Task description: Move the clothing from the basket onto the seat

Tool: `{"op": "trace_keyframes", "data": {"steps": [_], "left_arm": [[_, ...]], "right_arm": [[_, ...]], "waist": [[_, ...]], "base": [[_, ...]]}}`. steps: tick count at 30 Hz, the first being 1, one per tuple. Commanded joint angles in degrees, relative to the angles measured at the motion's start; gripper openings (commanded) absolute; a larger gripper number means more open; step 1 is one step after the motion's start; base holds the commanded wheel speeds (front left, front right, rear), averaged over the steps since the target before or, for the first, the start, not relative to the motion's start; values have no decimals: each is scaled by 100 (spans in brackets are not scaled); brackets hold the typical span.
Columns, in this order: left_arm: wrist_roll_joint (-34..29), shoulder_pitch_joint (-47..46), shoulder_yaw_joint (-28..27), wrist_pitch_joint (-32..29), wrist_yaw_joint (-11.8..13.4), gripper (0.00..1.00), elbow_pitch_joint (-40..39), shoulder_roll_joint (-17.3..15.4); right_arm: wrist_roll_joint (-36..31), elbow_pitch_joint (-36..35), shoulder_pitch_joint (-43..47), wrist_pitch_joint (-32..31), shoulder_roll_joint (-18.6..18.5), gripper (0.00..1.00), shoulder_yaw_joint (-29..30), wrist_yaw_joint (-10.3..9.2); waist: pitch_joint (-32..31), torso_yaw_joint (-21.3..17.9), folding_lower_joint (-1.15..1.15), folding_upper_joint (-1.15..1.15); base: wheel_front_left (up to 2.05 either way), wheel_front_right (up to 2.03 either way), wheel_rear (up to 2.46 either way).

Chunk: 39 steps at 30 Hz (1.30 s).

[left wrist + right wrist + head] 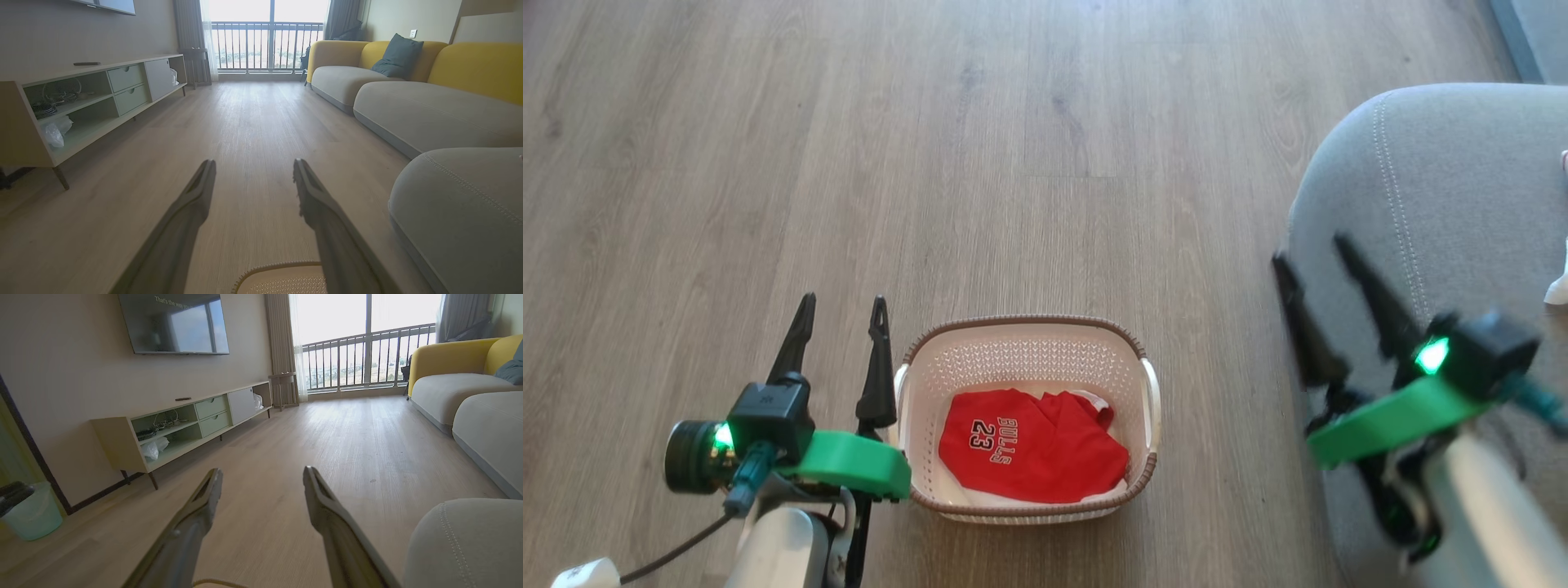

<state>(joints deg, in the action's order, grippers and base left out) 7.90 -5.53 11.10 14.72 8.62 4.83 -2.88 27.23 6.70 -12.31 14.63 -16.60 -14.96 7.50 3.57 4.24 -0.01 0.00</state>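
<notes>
While both sets of fingers gape empty, jersey (1029, 445) sits in basket (1025, 320), just right of left gripper (843, 300), well left of right gripper (1308, 250).

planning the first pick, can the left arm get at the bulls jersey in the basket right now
Probably yes. The left gripper hangs open and empty right beside the basket, and the jersey lies on top, uncovered; only the low rim stands between them.

You see wood floor (768, 122), TV console (184, 422) along wall, TV (175, 322) above, teal bin (32, 516) near it, dark pillow (398, 55) against yellow backrest (478, 69).
</notes>
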Motion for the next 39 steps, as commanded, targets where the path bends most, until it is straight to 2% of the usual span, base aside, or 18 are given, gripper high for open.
{"op": "trace_keyframes", "data": {"steps": [1,6,11,39], "left_arm": [[-15,-113,-184,28,40,100,-161,0],[-14,-6,-195,28,0,100,71,0],[-23,25,-231,28,-34,100,156,0],[0,-56,-195,28,-111,100,170,0]], "right_arm": [[-38,-175,14,36,42,100,-25,-1],[-394,-20,539,36,584,100,218,-1],[-559,28,658,36,803,100,359,-1],[-665,15,567,37,818,100,451,-1]], "waist": [[-1,9,1,0],[22,6,1,0],[31,-29,1,0],[187,-37,1,0]], "base": [[0,0,0],[0,0,0],[0,0,0],[0,0,0]]}}
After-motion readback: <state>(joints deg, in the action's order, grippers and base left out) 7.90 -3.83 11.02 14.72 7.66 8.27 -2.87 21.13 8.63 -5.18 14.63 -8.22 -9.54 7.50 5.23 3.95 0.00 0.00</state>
